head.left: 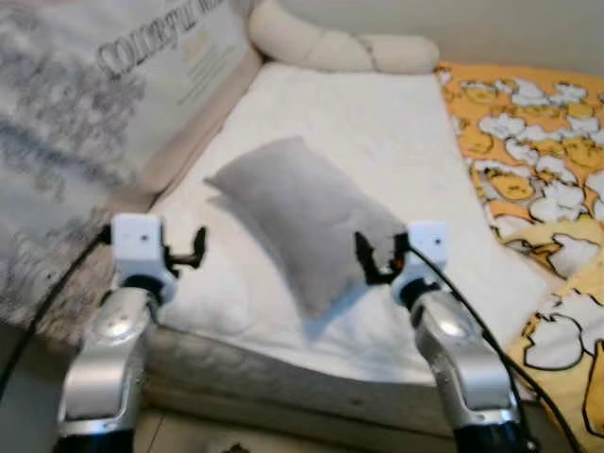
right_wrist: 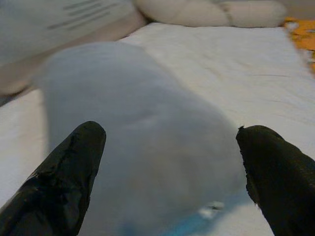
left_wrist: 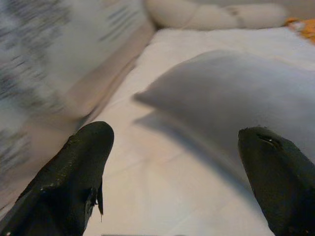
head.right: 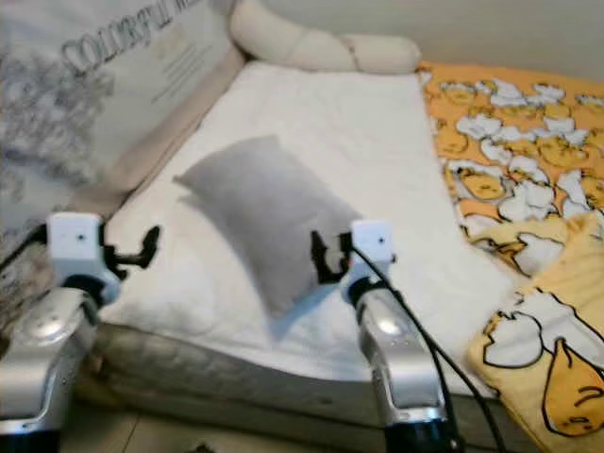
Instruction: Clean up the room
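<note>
A grey pillow (head.left: 302,212) lies slantwise on the white mattress (head.left: 377,142). My right gripper (head.left: 373,257) is open at the pillow's near right corner, and its fingers (right_wrist: 64,177) straddle the pillow (right_wrist: 142,142) close up. My left gripper (head.left: 193,249) is open over the mattress near its front left edge, a little left of the pillow (left_wrist: 231,98). Neither gripper holds anything.
A long cream bolster (head.left: 330,45) lies at the head of the bed. An orange blanket with white and yellow figures (head.left: 528,160) covers the right side. A printed grey-and-white panel (head.left: 85,104) leans along the left. The mattress's front edge (head.left: 283,363) is just ahead of my arms.
</note>
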You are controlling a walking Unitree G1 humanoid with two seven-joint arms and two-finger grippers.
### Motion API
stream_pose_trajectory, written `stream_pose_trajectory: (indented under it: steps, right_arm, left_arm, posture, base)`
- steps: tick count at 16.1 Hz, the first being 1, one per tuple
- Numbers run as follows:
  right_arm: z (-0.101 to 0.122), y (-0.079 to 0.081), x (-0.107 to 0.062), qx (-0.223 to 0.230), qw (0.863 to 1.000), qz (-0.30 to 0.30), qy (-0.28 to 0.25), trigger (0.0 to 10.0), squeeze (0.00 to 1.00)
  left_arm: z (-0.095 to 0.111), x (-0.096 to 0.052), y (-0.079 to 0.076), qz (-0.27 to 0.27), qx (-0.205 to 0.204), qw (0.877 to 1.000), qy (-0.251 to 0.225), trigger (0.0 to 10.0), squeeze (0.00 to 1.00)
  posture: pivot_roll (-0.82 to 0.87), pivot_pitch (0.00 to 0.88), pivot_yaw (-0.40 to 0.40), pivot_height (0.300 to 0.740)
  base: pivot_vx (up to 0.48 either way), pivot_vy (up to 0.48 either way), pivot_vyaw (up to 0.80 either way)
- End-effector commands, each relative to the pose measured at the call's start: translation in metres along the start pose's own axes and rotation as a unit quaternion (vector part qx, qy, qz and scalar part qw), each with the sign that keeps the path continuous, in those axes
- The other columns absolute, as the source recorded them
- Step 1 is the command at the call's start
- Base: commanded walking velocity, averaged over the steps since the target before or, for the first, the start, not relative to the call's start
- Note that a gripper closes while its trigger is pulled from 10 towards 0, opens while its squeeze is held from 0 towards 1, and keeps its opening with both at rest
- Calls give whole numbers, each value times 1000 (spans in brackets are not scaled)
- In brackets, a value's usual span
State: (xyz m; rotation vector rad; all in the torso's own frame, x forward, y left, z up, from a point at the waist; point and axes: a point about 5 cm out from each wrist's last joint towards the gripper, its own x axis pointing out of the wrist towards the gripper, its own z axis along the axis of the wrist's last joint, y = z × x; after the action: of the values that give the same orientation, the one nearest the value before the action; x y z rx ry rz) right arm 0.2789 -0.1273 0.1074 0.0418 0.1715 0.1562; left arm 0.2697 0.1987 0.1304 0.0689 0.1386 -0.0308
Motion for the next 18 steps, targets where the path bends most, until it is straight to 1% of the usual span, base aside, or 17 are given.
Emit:
stream_pose_trajectory:
  steps: [1,8,15,16,18]
  right_arm:
    - [-1,-10,-2,-3,1000,-20,-1,10000,0]
    - [-2,-14,-2,-4,999,-33,-1,10000,0]
    - [-4,-14,-2,-4,999,-38,-2,10000,0]
    - [-4,-14,-2,-4,999,-38,-3,10000,0]
    - [-4,-15,-1,-5,999,-38,-3,10000,0]
  left_arm:
    - [2,2,-8,-19,1,1000,-5,10000,1000]
    - [1,3,-12,-34,7,999,-3,10000,1000]
    - [-1,4,-14,-42,7,999,0,10000,1000]
    - [-1,4,-15,-46,3,999,-2,10000,1000]
    - [-1,4,-18,-55,8,998,0,10000,1000]
  posture:
    - [-19,0,4,740]
    - [-28,0,23,740]
    - [-26,0,35,740]
    - [-29,0,35,740]
    - [-29,0,33,740]
  base:
    - [322,0,0]
    - [298,0,0]
    - [286,0,0]
    - [0,0,0]
    - [0,0,0]
